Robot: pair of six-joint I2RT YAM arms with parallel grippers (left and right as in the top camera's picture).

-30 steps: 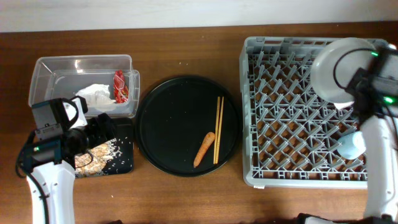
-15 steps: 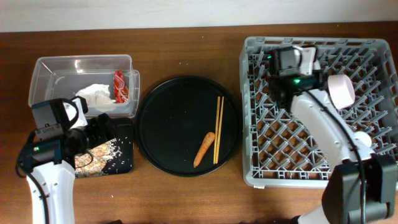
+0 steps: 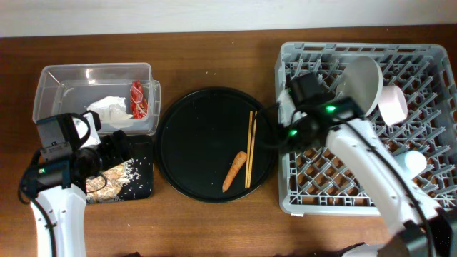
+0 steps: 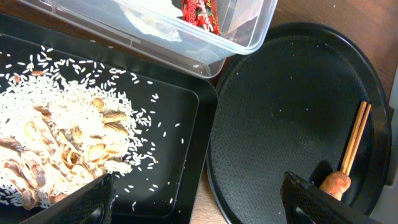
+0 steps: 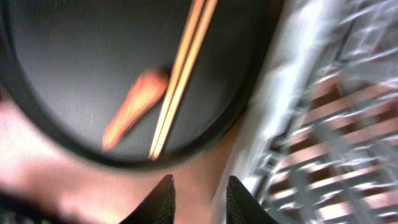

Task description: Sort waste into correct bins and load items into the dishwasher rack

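On the large round black tray [image 3: 193, 143] lie the orange carrot piece [image 3: 234, 171] and the wooden chopsticks [image 3: 250, 146]. My right gripper [image 3: 273, 137] is open and empty over the gap between this tray and the dishwasher rack [image 3: 285, 200]. Its blurred wrist view shows the carrot [image 5: 134, 106] and chopsticks [image 5: 180, 68] ahead of the fingers [image 5: 199, 202]. The plate [image 3: 360, 82] stands on edge in the rack, with the whitish bowl [image 3: 393, 105] and light-blue cup [image 3: 414, 163]. My left gripper [image 4: 199, 199] is open and empty above the shallow black tray [image 3: 143, 189] holding rice scraps [image 3: 128, 175].
The clear tub [image 3: 50, 86] at the back left holds the white napkin [image 3: 111, 109] and the red wrapper [image 3: 137, 98]. It touches the shallow black tray's far edge. Bare wooden table lies in front of the trays.
My right arm has swung from the back of the rack to its left edge, beside the round tray. The plate it carried now stands in the rack. The left arm has not moved.
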